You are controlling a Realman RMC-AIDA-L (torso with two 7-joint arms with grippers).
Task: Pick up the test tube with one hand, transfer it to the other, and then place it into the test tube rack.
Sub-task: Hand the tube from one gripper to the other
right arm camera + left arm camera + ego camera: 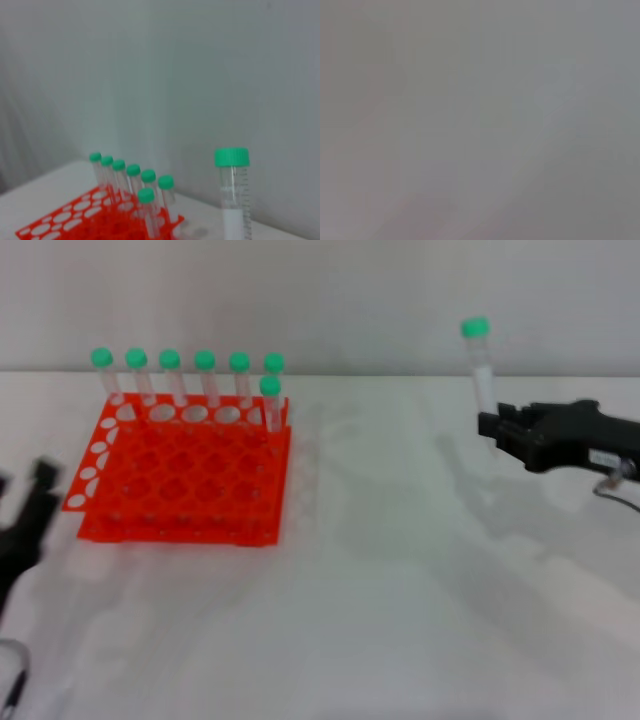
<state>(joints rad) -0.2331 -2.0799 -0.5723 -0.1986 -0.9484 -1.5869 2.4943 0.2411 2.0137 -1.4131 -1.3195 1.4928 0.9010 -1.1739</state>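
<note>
My right gripper (497, 427), black with small white lettering, is shut on a clear test tube (483, 380) with a green cap and holds it upright above the table at the right. The tube also shows in the right wrist view (233, 200). The orange-red test tube rack (185, 475) stands at the left, also seen in the right wrist view (95, 220). Several green-capped tubes (205, 380) stand in its far rows. My left gripper (28, 515) is raised at the left edge, beside the rack. The left wrist view shows only grey blur.
The white table (400, 590) stretches between the rack and my right gripper. A pale wall (320, 300) rises behind the table's far edge. A cable (612, 485) hangs under my right arm.
</note>
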